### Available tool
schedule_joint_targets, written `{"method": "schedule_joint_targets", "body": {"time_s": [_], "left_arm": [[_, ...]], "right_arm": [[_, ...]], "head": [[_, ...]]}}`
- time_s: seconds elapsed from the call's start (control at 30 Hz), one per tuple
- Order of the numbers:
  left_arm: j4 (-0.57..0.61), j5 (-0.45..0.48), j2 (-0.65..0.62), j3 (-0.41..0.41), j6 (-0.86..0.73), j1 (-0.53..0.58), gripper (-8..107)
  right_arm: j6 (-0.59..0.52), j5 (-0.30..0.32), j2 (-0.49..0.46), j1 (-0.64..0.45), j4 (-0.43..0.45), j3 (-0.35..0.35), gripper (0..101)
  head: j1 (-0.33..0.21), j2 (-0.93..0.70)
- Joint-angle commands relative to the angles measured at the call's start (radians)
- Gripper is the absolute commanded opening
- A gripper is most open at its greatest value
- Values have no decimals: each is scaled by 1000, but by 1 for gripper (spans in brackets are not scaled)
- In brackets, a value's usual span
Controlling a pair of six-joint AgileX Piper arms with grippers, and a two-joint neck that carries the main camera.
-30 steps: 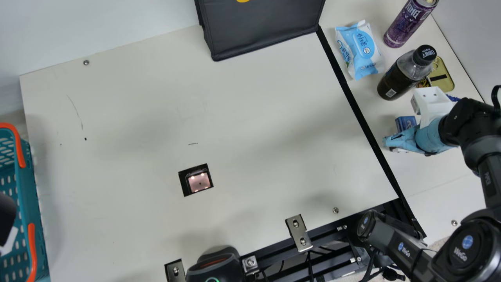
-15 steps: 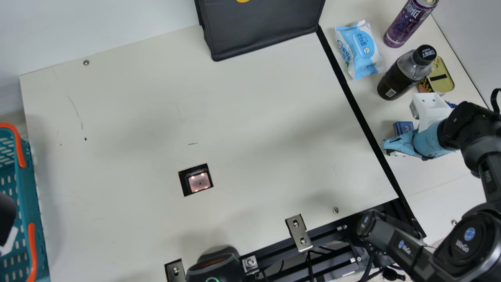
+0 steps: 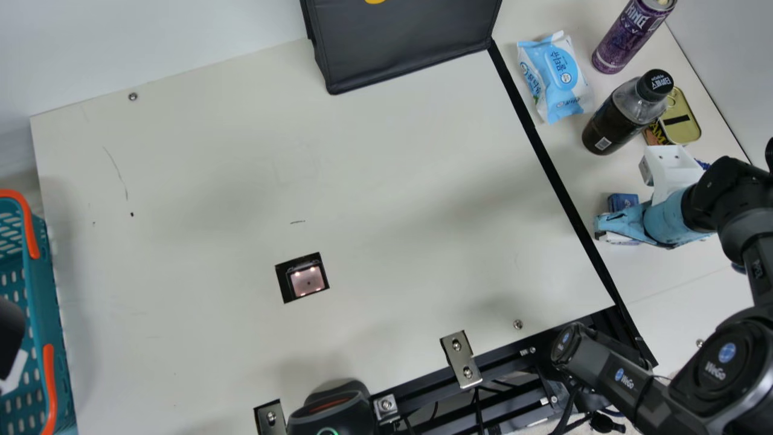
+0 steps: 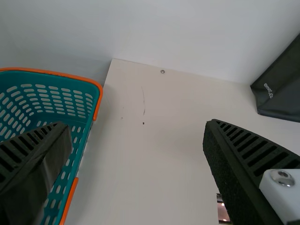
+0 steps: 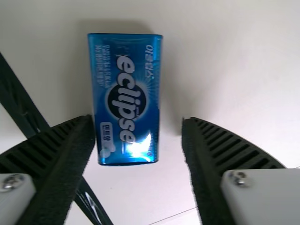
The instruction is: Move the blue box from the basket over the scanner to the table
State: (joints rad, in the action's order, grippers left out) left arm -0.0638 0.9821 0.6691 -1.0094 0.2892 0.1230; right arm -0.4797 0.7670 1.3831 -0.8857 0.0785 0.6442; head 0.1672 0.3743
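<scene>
Cream table (image 3: 392,151), right side: one blue box (image 3: 622,201), between the parted fingers of my right claw (image 3: 606,226); both sit slightly lower in main view than before. Left claw (image 3: 9,339): one, spread open, near teal basket (image 3: 45,290).

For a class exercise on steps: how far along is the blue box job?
The blue box looks not yet picked up: it lies on the table, well away from the basket. Whether it passed over the scanner, I can't tell. Nothing is gripped: the left gripper is open, the right gripper open with a gap beside the box. Probably grasping it comes next.
</scene>
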Motion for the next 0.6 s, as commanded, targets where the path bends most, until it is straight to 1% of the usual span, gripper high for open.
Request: {"method": "schedule_joint_targets", "body": {"time_s": [0.0,0.07,0.1,0.2,0.3,0.4,0.57], "left_arm": [[0,0,0,0,0,0,90],[0,0,0,0,0,0,90],[0,0,0,0,0,0,90],[0,0,0,0,0,0,90],[0,0,0,0,0,0,90],[0,0,0,0,0,0,90],[0,0,0,0,0,0,90]], "right_arm": [[1,18,0,-2,-7,-2,87],[4,22,-5,-3,-4,0,93],[6,28,-11,-1,-5,2,95],[6,63,-49,7,-31,21,95],[-10,121,-105,21,-89,59,95],[-27,187,-170,38,-157,116,95],[-29,301,-275,71,-248,239,95]], "head": [[-29,2],[-29,2],[-29,2],[-29,2],[-29,2],[-29,2],[-29,2]]}}
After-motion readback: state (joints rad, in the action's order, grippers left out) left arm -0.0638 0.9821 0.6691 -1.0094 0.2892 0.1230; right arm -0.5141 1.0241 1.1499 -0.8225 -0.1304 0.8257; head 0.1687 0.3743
